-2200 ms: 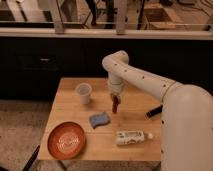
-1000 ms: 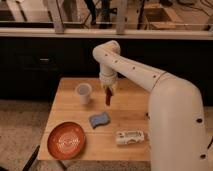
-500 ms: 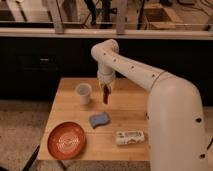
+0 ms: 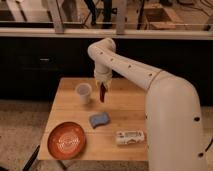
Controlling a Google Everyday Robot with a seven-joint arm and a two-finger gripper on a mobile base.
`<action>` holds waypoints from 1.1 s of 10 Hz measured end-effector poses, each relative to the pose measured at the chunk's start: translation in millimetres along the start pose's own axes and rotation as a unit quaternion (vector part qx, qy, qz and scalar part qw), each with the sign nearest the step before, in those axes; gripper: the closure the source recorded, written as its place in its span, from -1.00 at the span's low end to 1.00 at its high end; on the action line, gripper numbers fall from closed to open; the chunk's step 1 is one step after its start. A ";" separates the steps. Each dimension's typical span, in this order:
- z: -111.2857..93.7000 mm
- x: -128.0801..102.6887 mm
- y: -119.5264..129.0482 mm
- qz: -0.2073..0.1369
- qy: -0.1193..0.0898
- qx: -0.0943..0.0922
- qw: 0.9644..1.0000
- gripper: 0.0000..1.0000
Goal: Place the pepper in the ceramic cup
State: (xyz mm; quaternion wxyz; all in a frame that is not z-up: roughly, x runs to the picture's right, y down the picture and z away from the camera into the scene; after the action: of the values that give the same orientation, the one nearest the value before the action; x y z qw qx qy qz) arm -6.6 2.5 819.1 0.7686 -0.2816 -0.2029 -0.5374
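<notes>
Up over the far middle of the wooden table (image 4: 125, 107): the gripper (image 4: 102, 85), clenched on the pepper (image 4: 102, 94). Grips it by the top end, dark-red body hanging straight down, tip well above the table, about level with the rim of the cup. Not touching the wood. Just left of it, the ceramic cup (image 4: 83, 93), upright on the table, plain white, mouth facing up. Pepper beside the cup, not over the rim and not inside, with a narrow strip of tabletop between the two and only the cup's own right wall in the way. Behind and to the right, the white arm (image 4: 132, 70), bending at the far edge and sweeping wide down the right side, covering the table's right part. Nearer, around the table's middle, a blue pad (image 4: 99, 119), lying flat, apart from the cup and nearly below the pepper in this view. Near left corner: an orange-red plate (image 4: 66, 140), round, flat on the wood. Near right: a white labelled bottle (image 4: 130, 137), on its side, right up against the arm's bulk. Beyond the table, a dark cabinet front (image 4: 40, 60) under a pale counter edge.
</notes>
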 end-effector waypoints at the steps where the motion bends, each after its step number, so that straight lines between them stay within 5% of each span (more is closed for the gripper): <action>1: -0.1 0.1 -1.3 -0.001 0.001 0.001 1.000 0.92; 3: -0.7 -1.5 -3.4 -0.015 0.020 0.022 0.999 0.85; 5: -0.2 -0.3 -4.2 -0.044 0.044 0.102 0.993 0.99; 7: -4.1 3.1 -9.0 -0.066 0.053 0.175 0.981 1.00; 9: -6.7 10.3 -16.9 -0.077 0.048 0.225 0.970 1.00; 11: -14.4 22.7 -26.9 -0.092 0.039 0.303 0.948 1.00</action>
State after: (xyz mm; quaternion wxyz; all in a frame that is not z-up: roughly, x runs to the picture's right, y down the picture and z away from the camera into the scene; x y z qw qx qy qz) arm -24.0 -30.1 827.9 0.7722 0.0057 -0.3511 -0.5295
